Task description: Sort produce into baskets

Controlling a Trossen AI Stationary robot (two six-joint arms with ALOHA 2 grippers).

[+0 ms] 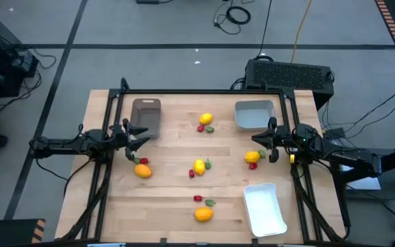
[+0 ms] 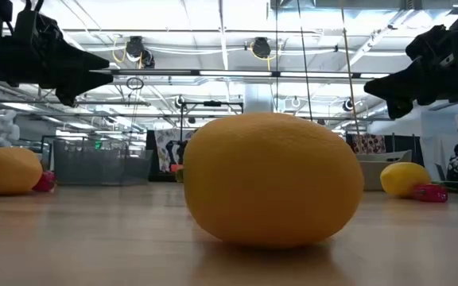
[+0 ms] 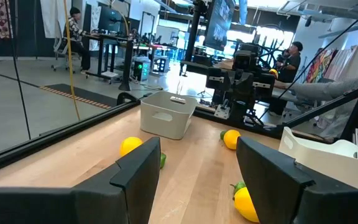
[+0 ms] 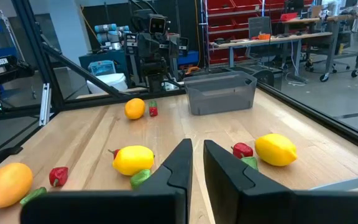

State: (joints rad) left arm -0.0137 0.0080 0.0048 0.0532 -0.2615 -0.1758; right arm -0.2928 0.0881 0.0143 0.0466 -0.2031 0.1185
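Citrus pieces lie in clusters on the wooden table, each with tiny red or green pieces beside it: a yellow one [image 1: 206,119] at the far middle, an orange one [image 1: 142,171] at the left, a yellow one [image 1: 199,166] at the centre, one [image 1: 252,156] at the right, and an orange one [image 1: 203,214] at the near edge. A brown-grey basket [image 1: 146,115], a grey-blue basket [image 1: 254,114] and a white basket [image 1: 264,208] are all empty. My left gripper [image 1: 137,139] is open above the table, just far of the left orange. My right gripper [image 1: 259,142] hovers by the right citrus, its fingers [image 4: 179,168] almost together, holding nothing.
A black frame [image 1: 204,91] runs along the table's far edge and down both sides. Bare wood lies between the clusters. The near orange fills the low view [image 2: 273,179]. People sit at desks in the room beyond the table.
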